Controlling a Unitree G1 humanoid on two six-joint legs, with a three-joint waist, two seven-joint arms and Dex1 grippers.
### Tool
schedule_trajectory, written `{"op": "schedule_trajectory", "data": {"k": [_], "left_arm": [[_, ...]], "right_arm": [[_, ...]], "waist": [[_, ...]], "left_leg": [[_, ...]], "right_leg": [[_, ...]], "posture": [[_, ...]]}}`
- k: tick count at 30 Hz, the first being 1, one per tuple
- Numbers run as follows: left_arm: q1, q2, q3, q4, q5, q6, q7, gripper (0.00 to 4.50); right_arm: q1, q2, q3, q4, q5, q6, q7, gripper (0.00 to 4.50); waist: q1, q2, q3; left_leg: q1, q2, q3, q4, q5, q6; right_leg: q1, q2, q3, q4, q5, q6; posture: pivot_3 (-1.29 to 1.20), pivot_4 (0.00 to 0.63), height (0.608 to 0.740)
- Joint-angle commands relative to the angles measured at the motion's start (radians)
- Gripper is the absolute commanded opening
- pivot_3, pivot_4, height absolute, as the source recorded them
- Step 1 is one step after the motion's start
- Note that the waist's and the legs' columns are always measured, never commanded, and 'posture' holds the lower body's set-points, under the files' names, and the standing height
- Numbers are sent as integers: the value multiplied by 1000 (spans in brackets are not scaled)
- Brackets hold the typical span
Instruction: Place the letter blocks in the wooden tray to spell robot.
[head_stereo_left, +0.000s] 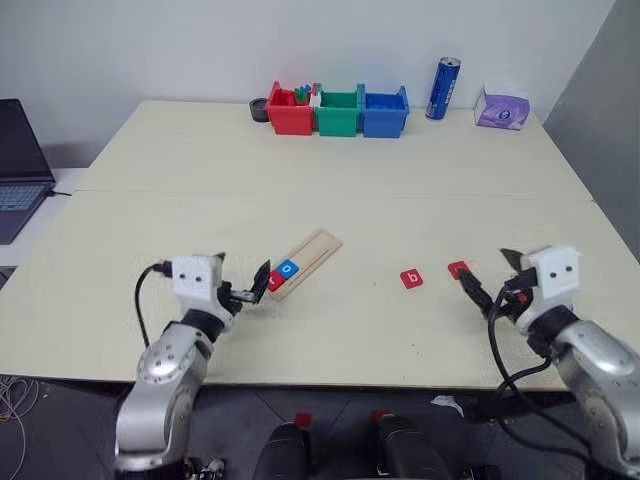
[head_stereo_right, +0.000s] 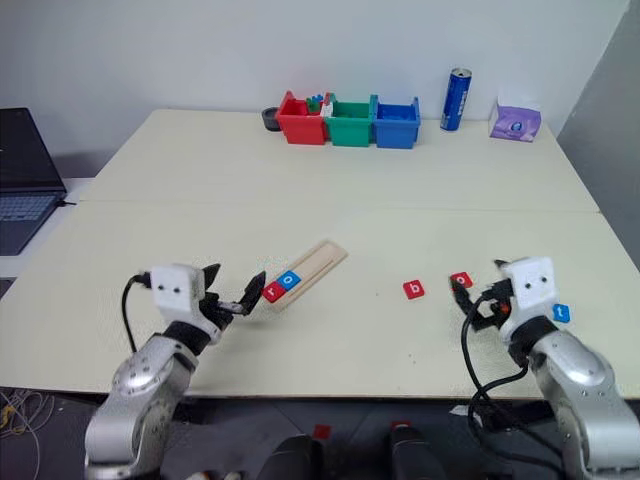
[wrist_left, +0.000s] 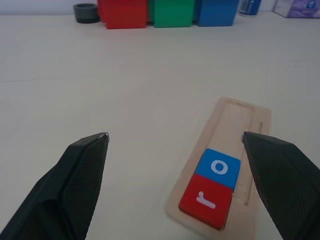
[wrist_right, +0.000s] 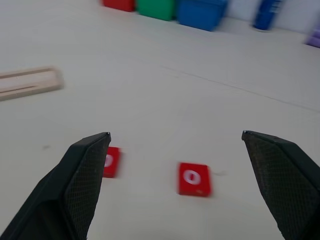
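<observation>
The right claw (wrist_right: 175, 145) gapes wide and empty over the red "o" block (wrist_right: 194, 178), with the red "b" block (head_stereo_left: 411, 279) beside it on the counter (head_stereo_left: 330, 170). The left claw (wrist_left: 175, 145) hangs open before the wooden tray (wrist_left: 235, 112), holding "r" (wrist_left: 206, 201) and blue "o" (wrist_left: 218, 167). The blocks look light, stiff and slick — pinch opposite edges.

Tiles r (wrist_left: 205, 199), o (wrist_left: 218, 167) in tray (wrist_left: 235, 120) (near end); b (head_stereo_left: 411, 279) right.
</observation>
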Motion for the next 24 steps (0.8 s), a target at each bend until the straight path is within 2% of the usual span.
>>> {"op": "schedule_trajectory", "data": {"k": [1,10,24], "left_arm": [[-87,32,-24,89,-28,3,-85,4500],[-178,101,-134,234,63,-101,-208,4500],[-148,105,-168,319,130,-142,-235,4500]], "right_arm": [[-92,-60,34,16,112,31,136,4473],[-239,-100,123,74,168,63,202,4473],[-282,-110,156,76,220,95,220,4473]], "waist": [[1,0,0],[1,0,0],[2,0,0]], "left_leg": [[0,0,0,0,0,0],[-2,0,0,0,0,0],[-2,1,-1,0,0,0]], "right_leg": [[0,0,0,0,0,0],[-1,0,1,-1,0,0],[-1,-1,1,0,0,0]], "posture": [[0,150,740],[0,150,740],[0,150,740]]}}
